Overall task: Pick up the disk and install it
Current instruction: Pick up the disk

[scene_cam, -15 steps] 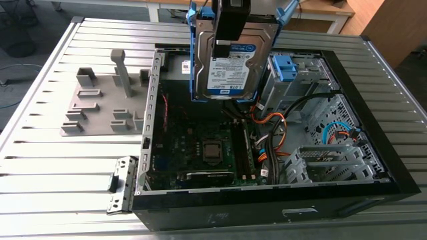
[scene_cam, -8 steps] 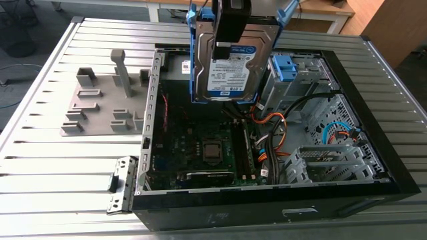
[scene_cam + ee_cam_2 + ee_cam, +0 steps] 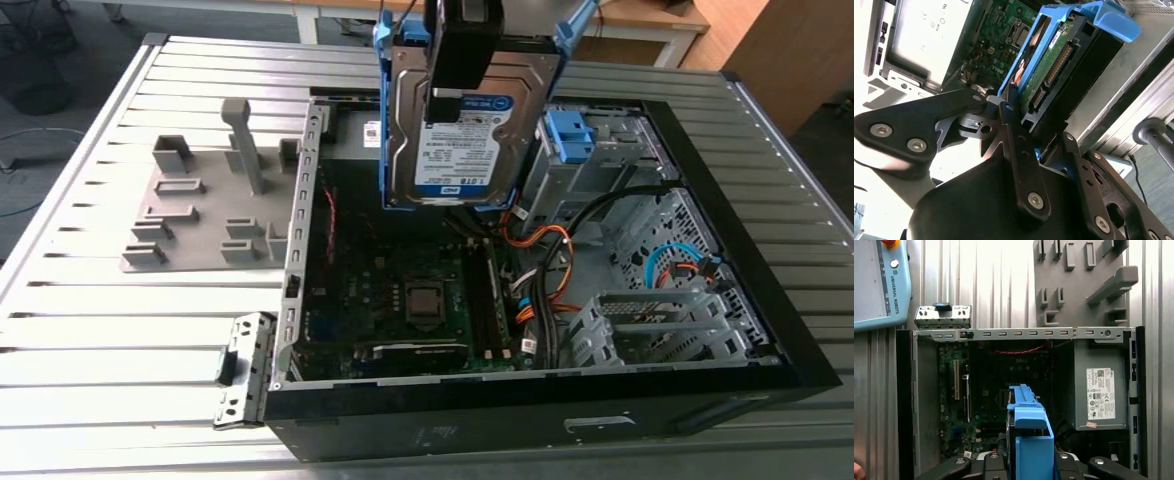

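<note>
The disk [image 3: 467, 150], a silver hard drive with a white-and-blue label in a blue plastic bracket, hangs upright above the open computer case [image 3: 534, 405], over its far middle part. My gripper [image 3: 455, 92] comes down from above and is shut on the disk, one black finger lying across the label face. In the second wrist view the two fingers [image 3: 1013, 112] clamp the disk [image 3: 1054, 70] edge-on, with its connector side showing. In the first wrist view the blue bracket [image 3: 1029, 440] sticks out over the motherboard.
The case lies on its side on a slatted metal table [image 3: 107, 340]. Inside are the motherboard [image 3: 400, 290], orange and black cables [image 3: 547, 250], a metal drive cage with a blue latch [image 3: 567, 135] and a grey power supply [image 3: 1099, 390]. A grey fixture plate [image 3: 200, 210] lies beside the case.
</note>
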Tool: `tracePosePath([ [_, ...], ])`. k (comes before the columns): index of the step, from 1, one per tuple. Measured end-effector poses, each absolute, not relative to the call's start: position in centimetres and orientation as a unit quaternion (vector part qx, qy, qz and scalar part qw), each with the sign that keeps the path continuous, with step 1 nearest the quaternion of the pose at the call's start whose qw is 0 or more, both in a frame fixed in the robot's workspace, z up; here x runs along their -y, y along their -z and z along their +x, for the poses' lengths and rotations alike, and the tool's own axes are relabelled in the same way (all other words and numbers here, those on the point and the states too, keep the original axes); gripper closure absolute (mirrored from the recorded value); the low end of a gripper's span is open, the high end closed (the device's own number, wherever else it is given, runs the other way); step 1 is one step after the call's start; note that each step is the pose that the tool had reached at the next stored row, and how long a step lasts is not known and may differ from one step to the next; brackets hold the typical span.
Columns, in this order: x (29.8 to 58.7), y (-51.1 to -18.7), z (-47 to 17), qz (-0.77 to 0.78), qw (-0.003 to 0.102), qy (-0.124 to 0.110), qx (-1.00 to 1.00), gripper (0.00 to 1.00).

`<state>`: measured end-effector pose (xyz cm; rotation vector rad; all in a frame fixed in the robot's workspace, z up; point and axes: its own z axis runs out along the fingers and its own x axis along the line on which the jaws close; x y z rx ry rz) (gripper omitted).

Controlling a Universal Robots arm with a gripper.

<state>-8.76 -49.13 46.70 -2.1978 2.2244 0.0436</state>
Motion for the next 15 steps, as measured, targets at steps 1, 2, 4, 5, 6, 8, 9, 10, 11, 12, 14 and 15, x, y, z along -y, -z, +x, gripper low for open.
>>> tracePosePath([
  [1,49.18,-46.7,-8.76,-0.703,0.007,-0.014,-0.711,0.64],
  [2,49.22,-46.7,-8.76,-0.703,0.007,-0.014,-0.711,0.64],
  [4,49.32,-46.7,-8.76,-0.703,0.007,-0.014,-0.711,0.64],
  [5,49.37,-46.7,-8.76,-0.703,0.007,-0.014,-0.711,0.64],
  [6,49.42,-46.7,-8.76,-0.703,0.007,-0.014,-0.711,0.64],
  [8,49.52,-46.7,-8.76,-0.703,0.007,-0.014,-0.711,0.64],
  [9,49.58,-46.7,-8.77,-0.703,0.007,-0.014,-0.711,0.64],
  [10,49.63,-46.7,-8.76,-0.703,0.007,-0.014,-0.711,0.64],
  [11,49.69,-46.7,-8.76,-0.703,0.007,-0.014,-0.711,0.64],
  [12,49.74,-46.7,-8.76,-0.703,0.007,-0.014,-0.711,0.64],
  [14,49.85,-46.7,-8.76,-0.703,0.007,-0.014,-0.711,0.64],
  [15,49.91,-46.7,-8.76,-0.703,0.007,-0.014,-0.711,0.64],
])
